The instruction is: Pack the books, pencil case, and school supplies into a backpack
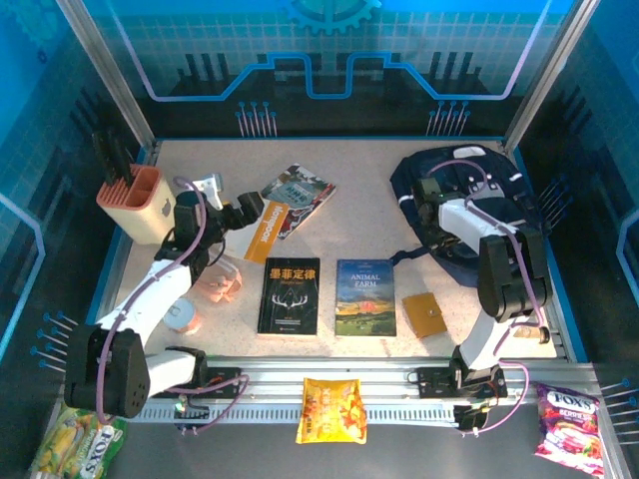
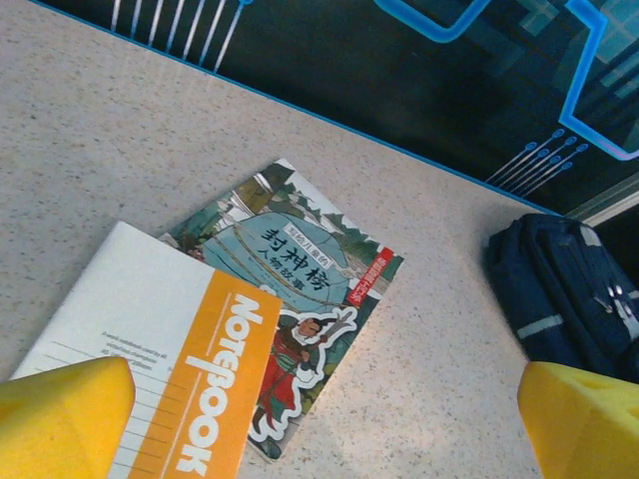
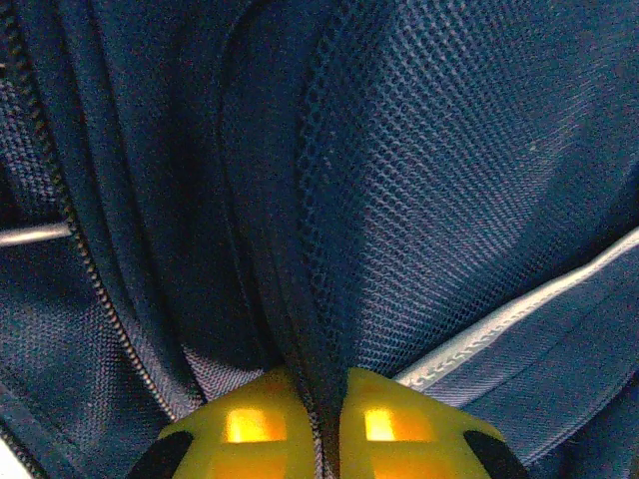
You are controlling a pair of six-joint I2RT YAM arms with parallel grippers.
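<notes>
The backpack (image 1: 499,180) lies slumped at the upper right of the overhead view, on the desk (image 1: 379,230). It looks soft and limp: pulled by one spot, the cloth will likely stretch and sag before the whole bag moves. The best hold is probably a fold at the zip line, where lifting the flap opens the mouth.

The right claw (image 3: 329,434) has exactly that. Its yellow fingers are pinched shut on a ridge of navy mesh, with the zip teeth running down the left of the wrist view.

At the centre of the overhead view, the black book (image 1: 289,294) and Animal Farm (image 1: 365,296) lie flat just beside each other. The tan square piece (image 1: 425,314) is just right of them. All three look thin and light with smooth covers, so each is best taken by an edge.

The illustrated book (image 2: 300,289) sits partly under an orange notebook (image 2: 200,389). Above these two the left claw (image 2: 321,424) hangs with its fingers spread wide, holding nothing.
</notes>
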